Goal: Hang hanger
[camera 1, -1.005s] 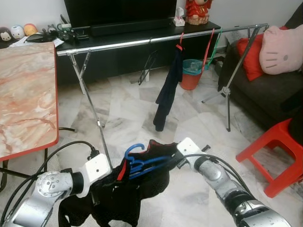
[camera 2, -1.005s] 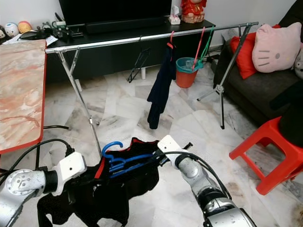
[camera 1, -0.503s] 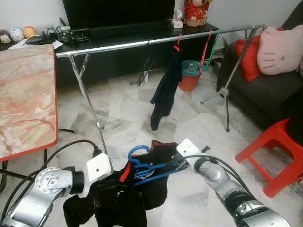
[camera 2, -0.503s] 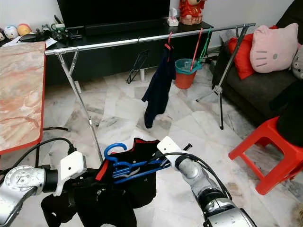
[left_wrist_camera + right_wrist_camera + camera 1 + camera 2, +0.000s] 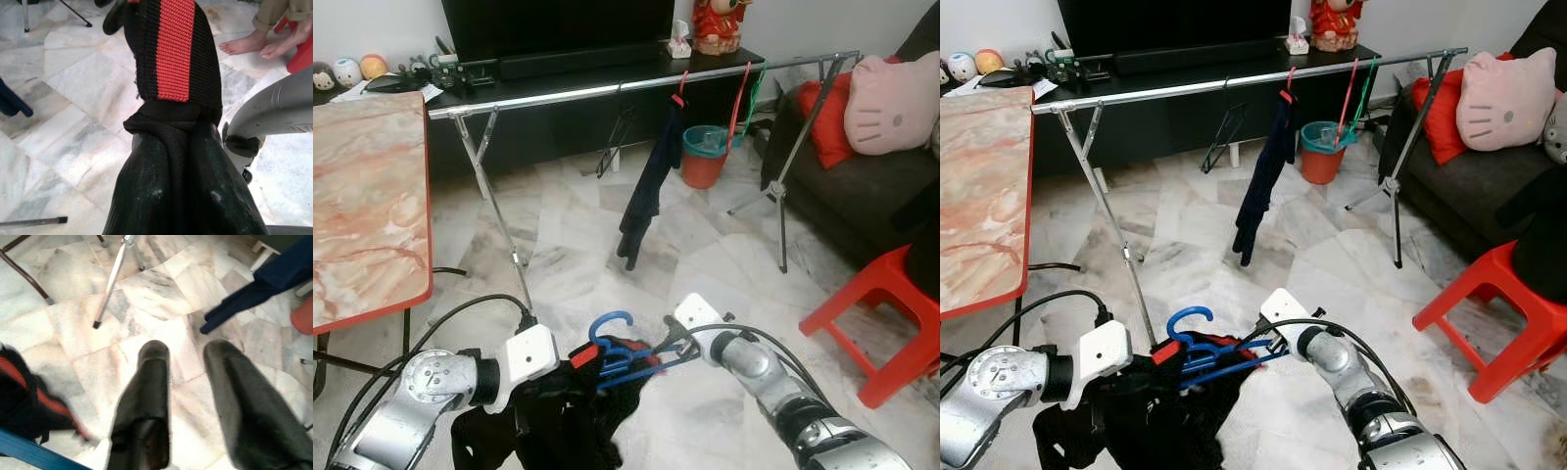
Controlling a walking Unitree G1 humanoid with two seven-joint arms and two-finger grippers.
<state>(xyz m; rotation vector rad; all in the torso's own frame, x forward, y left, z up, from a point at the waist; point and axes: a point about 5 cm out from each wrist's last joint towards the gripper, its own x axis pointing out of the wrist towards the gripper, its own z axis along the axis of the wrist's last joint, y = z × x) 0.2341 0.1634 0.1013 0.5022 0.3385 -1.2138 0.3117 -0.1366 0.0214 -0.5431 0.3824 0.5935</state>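
Hanger (image 5: pixel 625 354): blue, curved hook | garment (image 5: pixel 570 421): black knit, red band

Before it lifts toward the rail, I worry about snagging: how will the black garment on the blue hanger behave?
Probably floppy: the black garment with red trim sags in folds below the blue plastic hanger. Likely light, bunching easily within the left gripper. It may swing.

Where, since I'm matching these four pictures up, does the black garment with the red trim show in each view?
Left eye view: black garment at bottom, left of centre.
Right eye view: bottom, left of centre.
Left wrist view: close up, running down the middle, red stripe on top.
Right wrist view: at the left edge, blurred.
Shared landmark: the hanging navy garment, also seen from both wrists.
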